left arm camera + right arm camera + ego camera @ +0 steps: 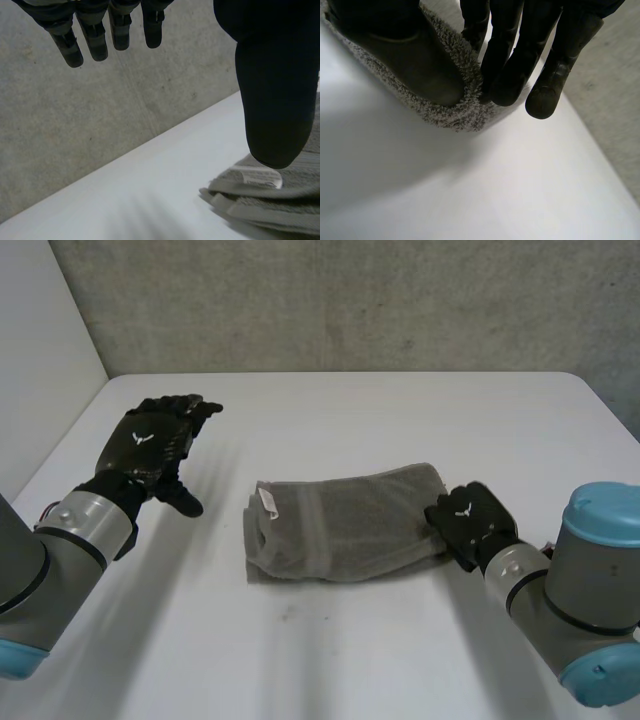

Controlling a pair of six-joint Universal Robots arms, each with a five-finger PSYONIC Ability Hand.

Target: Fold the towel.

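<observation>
The robot's right hand [510, 70] is pinching the end edge of a folded grey terry-cloth towel [455, 112]. Its thumb [415, 60] is lying on the pile and its fingers are curling in against the other side of the same edge. In the head view this hand is resting at the towel's right end, and a small white emblem [463, 509] is showing on its back, too small to read. The towel is lying as a flattened bundle across the middle of the white table [400, 420], its long side running left to right. A white sewn-in label [268, 502] is sticking out at the towel's left end, and any print on it cannot be made out. The left hand [155, 445] is hovering over the table, well apart from that left end, with its fingers [90, 37] straight and loosely spread and its thumb out, holding nothing. A similar white mark is showing on its back. A grey concrete wall [350, 300] is standing behind the table.
</observation>
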